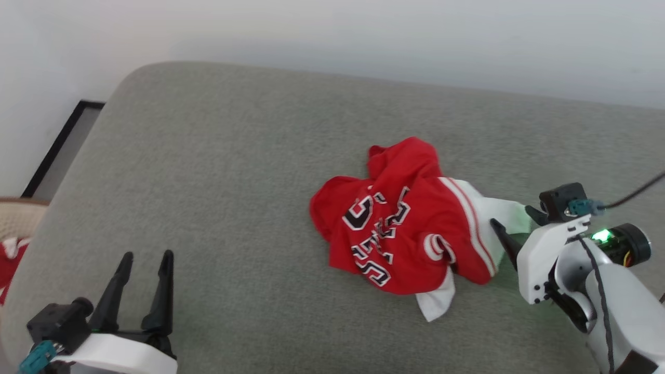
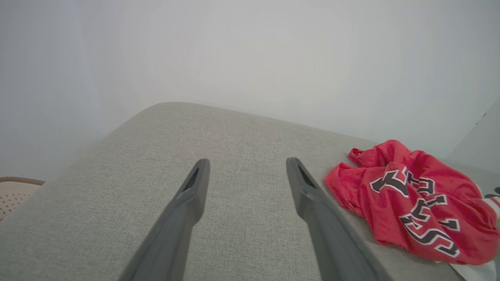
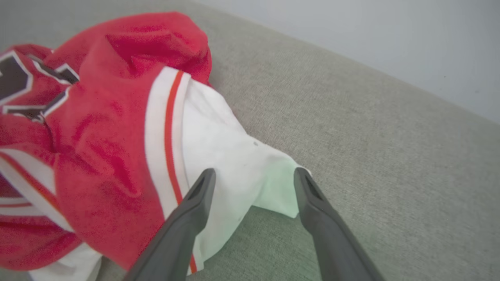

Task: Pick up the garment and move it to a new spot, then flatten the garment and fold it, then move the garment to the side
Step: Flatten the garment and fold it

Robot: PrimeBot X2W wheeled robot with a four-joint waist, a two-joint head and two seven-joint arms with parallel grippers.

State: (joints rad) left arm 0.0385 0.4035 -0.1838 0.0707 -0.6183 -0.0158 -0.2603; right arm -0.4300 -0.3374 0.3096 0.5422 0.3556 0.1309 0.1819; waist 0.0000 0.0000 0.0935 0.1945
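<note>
The garment (image 1: pixel 405 228) lies crumpled on the grey cushion, red with black white-outlined letters, a white sleeve (image 1: pixel 499 213) sticking out to its right. My right gripper (image 1: pixel 511 218) is open at that sleeve; in the right wrist view its fingers (image 3: pixel 252 173) straddle the white sleeve's (image 3: pixel 234 156) end, just above the cloth. My left gripper (image 1: pixel 146 257) stands open at the lower left, far from the shirt, nothing between its fingers (image 2: pixel 246 162). The left wrist view has the garment (image 2: pixel 414 199) off to the right.
The grey upholstered cushion (image 1: pixel 234 171) has a rounded far-left corner, with a pale wall behind it. A woven basket (image 1: pixel 15 218) with some red cloth sits at the left edge, below the cushion. A black skirting strip runs along the wall.
</note>
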